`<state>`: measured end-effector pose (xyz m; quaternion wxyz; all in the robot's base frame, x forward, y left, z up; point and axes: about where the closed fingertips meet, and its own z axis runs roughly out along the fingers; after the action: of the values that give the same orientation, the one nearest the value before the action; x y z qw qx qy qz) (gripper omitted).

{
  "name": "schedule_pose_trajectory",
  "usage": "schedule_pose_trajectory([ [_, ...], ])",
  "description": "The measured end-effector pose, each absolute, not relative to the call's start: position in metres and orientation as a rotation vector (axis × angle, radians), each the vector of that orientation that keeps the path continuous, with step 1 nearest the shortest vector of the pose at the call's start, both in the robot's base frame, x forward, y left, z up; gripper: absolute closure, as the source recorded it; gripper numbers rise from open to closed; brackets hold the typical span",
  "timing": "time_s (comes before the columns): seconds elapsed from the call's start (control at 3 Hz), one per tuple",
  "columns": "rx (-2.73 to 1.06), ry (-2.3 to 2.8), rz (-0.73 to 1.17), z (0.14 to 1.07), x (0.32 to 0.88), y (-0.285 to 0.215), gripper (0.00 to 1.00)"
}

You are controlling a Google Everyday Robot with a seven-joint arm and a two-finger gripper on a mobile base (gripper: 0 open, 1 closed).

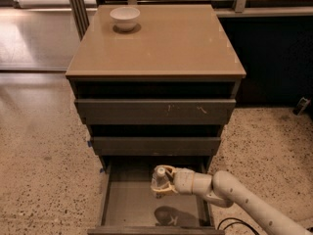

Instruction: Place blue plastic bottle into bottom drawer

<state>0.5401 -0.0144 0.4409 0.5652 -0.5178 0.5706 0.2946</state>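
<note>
The blue plastic bottle (159, 179) is a small clear bottle with a white cap, held upright in my gripper (163, 181). The gripper is shut on the bottle and holds it inside the open bottom drawer (127, 204), a little above its flat grey floor, right of the drawer's middle. A shadow lies on the floor below the bottle. My white arm (230, 195) reaches in from the lower right over the drawer's right side.
Two drawers (154, 111) with scuffed fronts sit above, slightly pulled out. A white bowl (125, 17) stands at the back left of the tan cabinet top (166, 43). Speckled floor surrounds the cabinet. A black cable (234, 224) lies at the lower right.
</note>
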Motion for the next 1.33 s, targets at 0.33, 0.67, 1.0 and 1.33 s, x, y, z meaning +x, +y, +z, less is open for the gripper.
schedule_pose_trajectory([
  [0.33,-1.221,1.306,0.637,0.418,0.552,-0.015,1.0],
  [0.67,-1.177,1.268,0.628,0.388,0.563,-0.008,1.0],
  [1.0,-1.111,1.244,0.654,0.347,0.573,0.001,1.0],
  [1.33,-1.099,1.282,0.688,0.321,0.575,-0.002,1.0],
])
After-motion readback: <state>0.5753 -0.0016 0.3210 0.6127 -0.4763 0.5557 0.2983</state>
